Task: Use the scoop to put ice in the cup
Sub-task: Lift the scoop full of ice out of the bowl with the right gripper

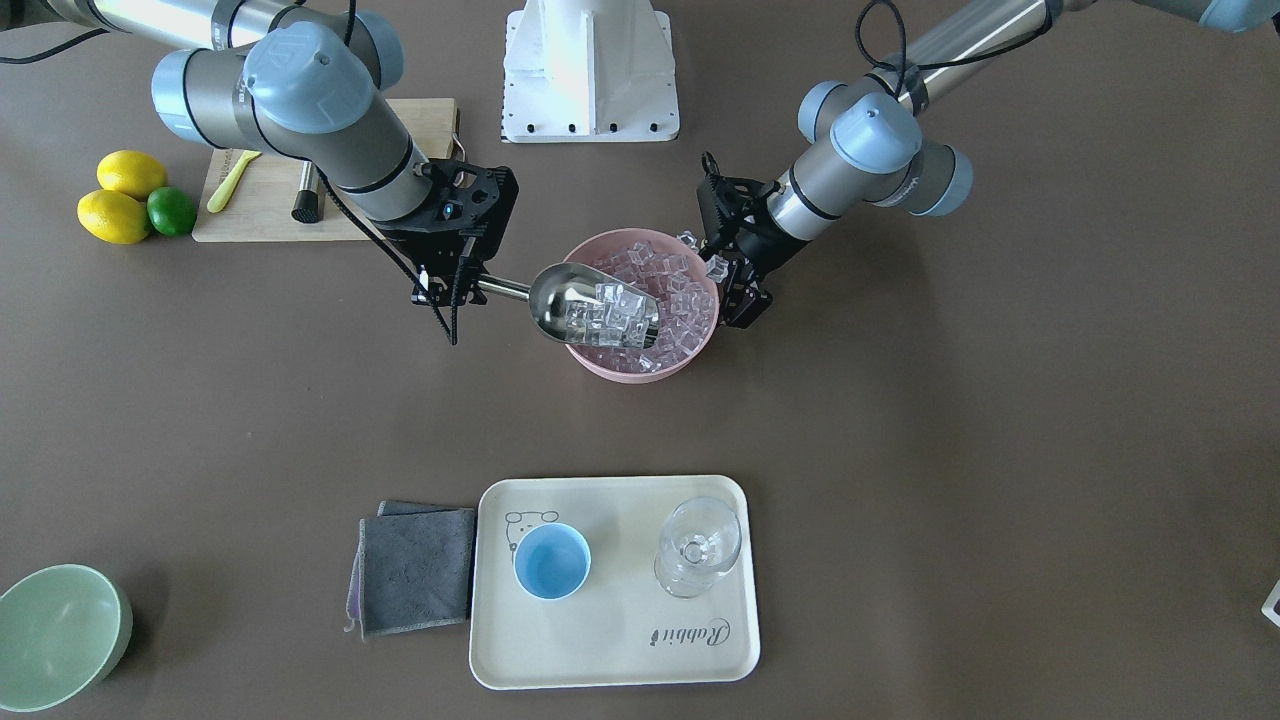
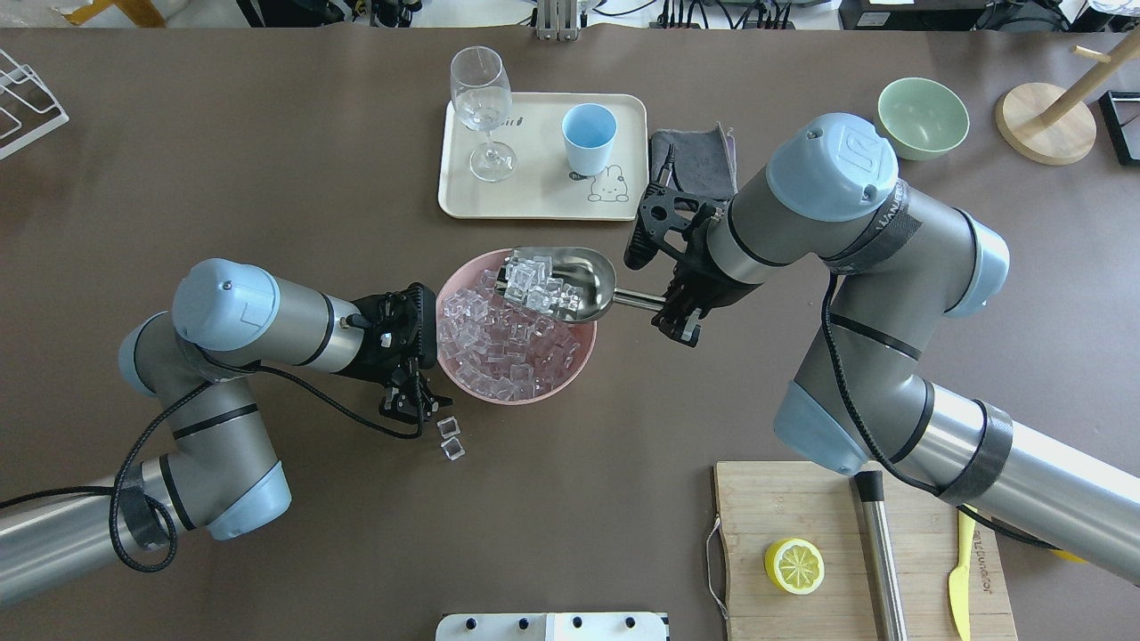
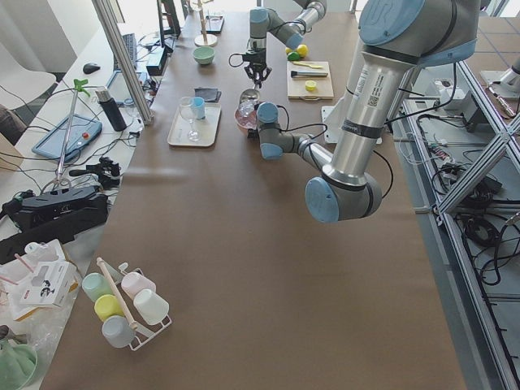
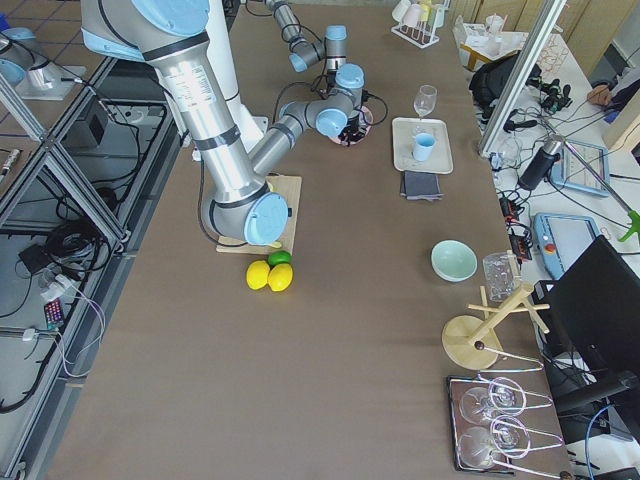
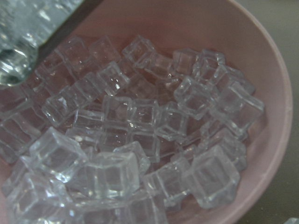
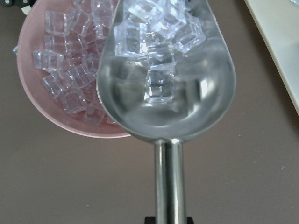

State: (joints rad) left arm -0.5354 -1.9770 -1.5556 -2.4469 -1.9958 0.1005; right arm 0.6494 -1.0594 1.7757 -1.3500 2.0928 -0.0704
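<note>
On brown worktop (image 2: 267,178) we clamp loaded scoop (image 2: 579,280) in right gripper (image 2: 670,307) over pink bowl (image 2: 512,399); cup (image 2: 589,138) lies beyond bowl's far rim.

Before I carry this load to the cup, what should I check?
1. Load: ok. Ice fills the front of the scoop, which is over the pink bowl.
2. Grip: ok. The right gripper is shut on the scoop's handle.
3. Target: ok. The cup is upright and empty on the tray.
4. Clearance: ok. The glass stands apart from the cup.
5. Left gripper at the bowl's rim: cannot tell whether it grips.
6. Spills: not ok. Two loose cubes lie on the table.
</note>
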